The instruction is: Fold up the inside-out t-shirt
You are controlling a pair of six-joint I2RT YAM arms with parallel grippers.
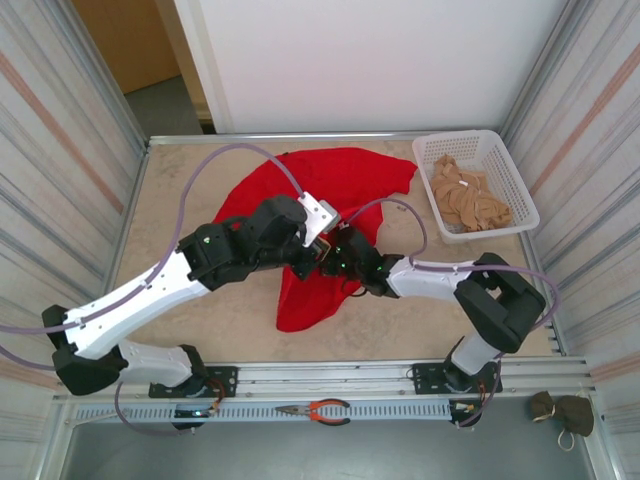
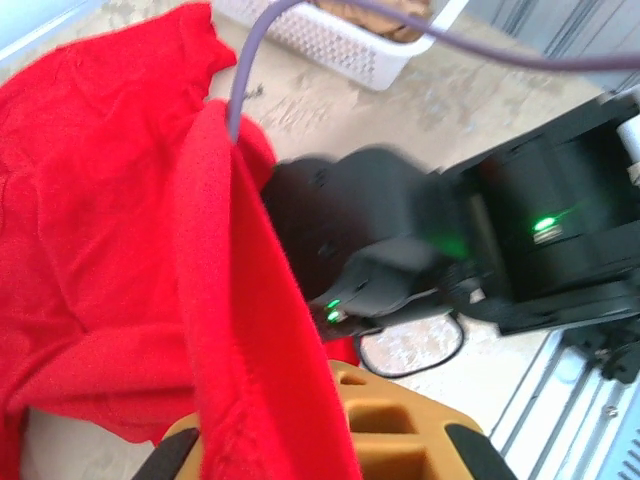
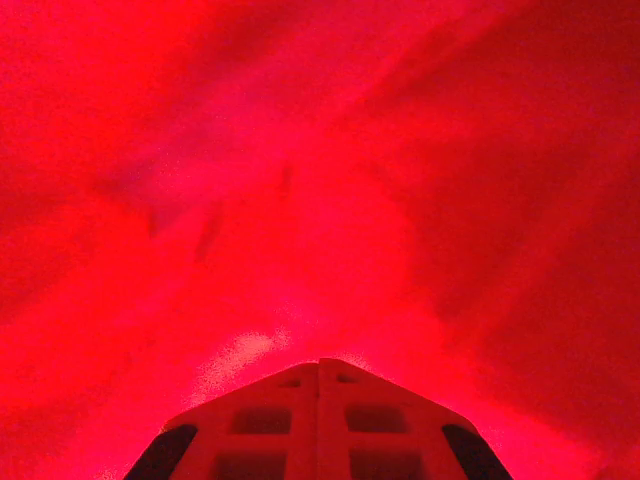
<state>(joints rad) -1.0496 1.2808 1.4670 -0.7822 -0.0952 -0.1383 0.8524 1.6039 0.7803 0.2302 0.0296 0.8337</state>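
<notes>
The inside-out t-shirt (image 1: 350,180) is bright red and lies crumpled across the middle of the table, one lobe trailing toward the near edge. Both grippers meet over its centre. My left gripper (image 1: 318,248) is shut on a raised fold of the shirt (image 2: 90,200); in the left wrist view the fold runs down between the tan fingers (image 2: 400,420) of that gripper (image 2: 315,390). My right gripper (image 1: 335,255) is tucked under the cloth. Its wrist view has red fabric (image 3: 320,180) all around, and the jaws of the right gripper (image 3: 320,362) are pressed together. I cannot see cloth between them.
A white basket (image 1: 520,190) holding a tan garment (image 1: 468,198) stands at the back right, and its corner (image 2: 340,45) appears in the left wrist view. Orange-handled pliers (image 1: 318,410) lie on the front rail. Corrugated walls close in both sides. The right arm's black body (image 2: 400,230) sits close beside my left gripper.
</notes>
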